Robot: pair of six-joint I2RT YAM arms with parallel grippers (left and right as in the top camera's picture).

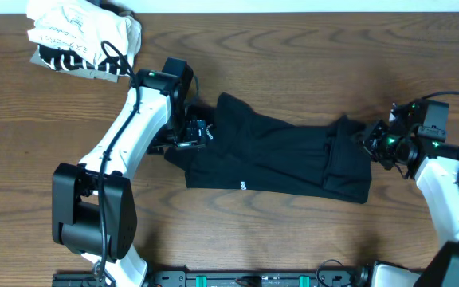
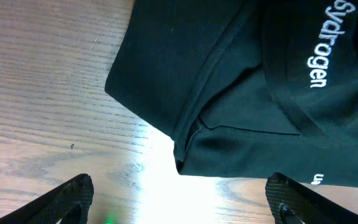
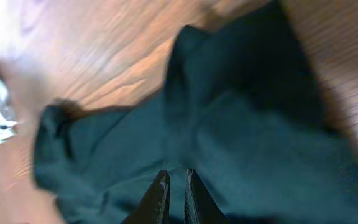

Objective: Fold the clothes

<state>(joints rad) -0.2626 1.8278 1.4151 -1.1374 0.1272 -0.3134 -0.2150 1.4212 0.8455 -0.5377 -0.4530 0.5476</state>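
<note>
At my right gripper (image 3: 174, 186) the two fingers stood nearly together, pinching a thin fold of the large black soft-fabric short-sleeved shirt (image 1: 281, 155); the view was blurred, so I judged contact, not certainty. My left gripper (image 2: 179, 193) hung with its fingers spread wide, holding nothing, just above bare wood beside the shirt's near corner. The shirt lay across the middle of the brown wood-grain table (image 1: 293, 64), already doubled into a long band between my two arms. To do this step well, I judged the left should close on that seamed corner, both layers together, before either arm lifted, keeping the edge taut. The cloth was matt and limp, with white lettering. Farthest off, a crumpled white fabric bundle with black lettering (image 1: 82, 36) sat at the table corner, well apart.
</note>
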